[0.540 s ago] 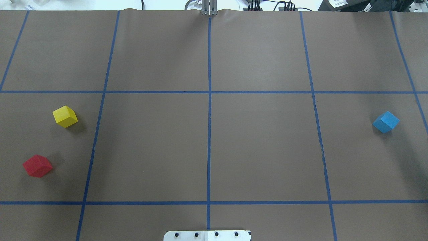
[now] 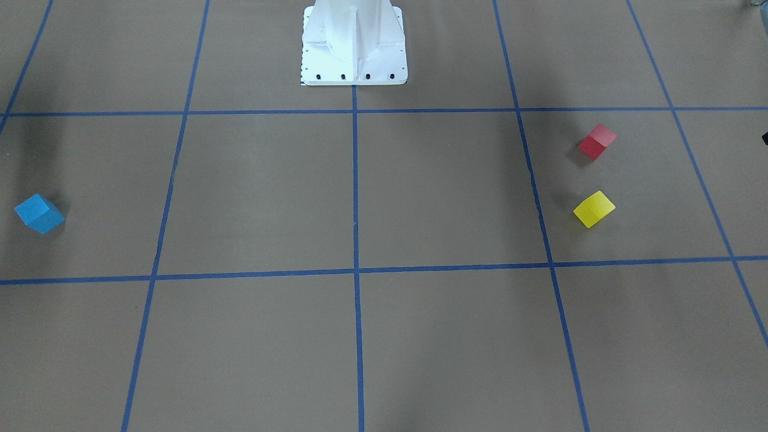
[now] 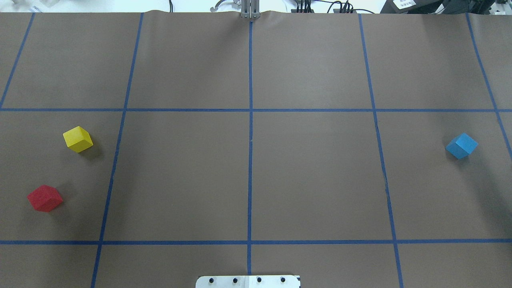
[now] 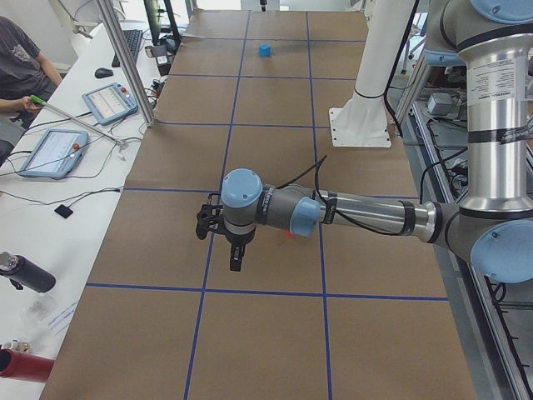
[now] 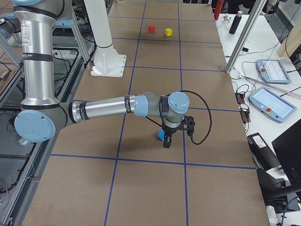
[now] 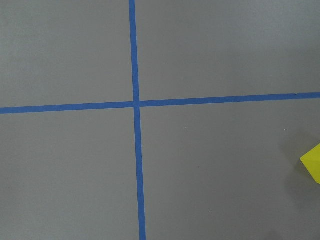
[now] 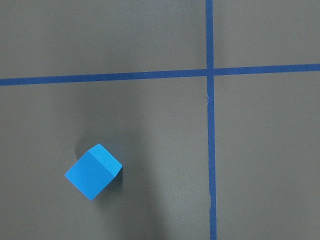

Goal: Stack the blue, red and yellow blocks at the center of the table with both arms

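Three blocks lie singly on the brown paper table point(image 3: 312, 176), which blue tape lines point(image 3: 250, 160) divide into squares. The blue block point(image 3: 461, 145) sits far out on the robot's right side, turned corner-on to the tape, in the middle row of squares. The yellow block point(image 3: 78, 139) and the red block point(image 3: 45, 198) are both far out on the robot's left side. They share one square but stand apart, the red one nearer the robot and the yellow one farther from it. All three rest flat on the paper, each on its own, well away from the crossing of lines at the table's middle.

The white robot base point(image 3: 248, 281) stands at the near edge, on the centre line. In the side views both arms reach out high over the table with their wrists bent downward. The left gripper point(image 4: 236, 265) points down near a tape line, and a sliver of red shows just behind its wrist. The right gripper point(image 5: 166, 142) points down near the blue block but well above it; they do not touch. Neither set of fingers shows clearly enough to tell how wide it stands. The left wrist camera catches only a yellow corner at its right edge, and the right wrist camera sees the blue block at lower left.
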Controlling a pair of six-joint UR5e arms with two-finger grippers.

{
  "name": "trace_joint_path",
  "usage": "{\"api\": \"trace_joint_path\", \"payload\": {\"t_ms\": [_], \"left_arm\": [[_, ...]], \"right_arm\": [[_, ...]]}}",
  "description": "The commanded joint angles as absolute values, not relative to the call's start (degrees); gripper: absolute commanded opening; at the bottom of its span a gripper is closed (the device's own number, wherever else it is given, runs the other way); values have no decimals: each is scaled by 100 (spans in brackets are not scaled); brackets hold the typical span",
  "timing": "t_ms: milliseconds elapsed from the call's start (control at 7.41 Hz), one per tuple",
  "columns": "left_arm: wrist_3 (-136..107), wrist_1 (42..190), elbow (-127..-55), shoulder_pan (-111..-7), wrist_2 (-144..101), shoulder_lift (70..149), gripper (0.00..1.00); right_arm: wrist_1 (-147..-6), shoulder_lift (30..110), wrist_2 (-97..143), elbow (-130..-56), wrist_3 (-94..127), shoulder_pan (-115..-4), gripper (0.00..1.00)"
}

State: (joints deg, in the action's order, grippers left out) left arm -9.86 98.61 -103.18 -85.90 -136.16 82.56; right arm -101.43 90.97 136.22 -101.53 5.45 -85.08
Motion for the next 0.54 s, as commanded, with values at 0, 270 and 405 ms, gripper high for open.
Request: {"api": "trace_joint_path", "payload": {"t_ms": [0,270,405], "left_arm": [[-1037,10062,-10310,-8578,-13632,8130,100],[-1020,10081,-10301,-8578,-13693,8165,100],[-1011,10090,-10309,-8543,-13693,8182,100]], "right_arm": [[-10143,9097,13623,-10169,545,-8508,100],[-9995,9158,13632,-10248,554,-8508,100],[-9793,9176,13623,-10205,545,-8490,100]]}}
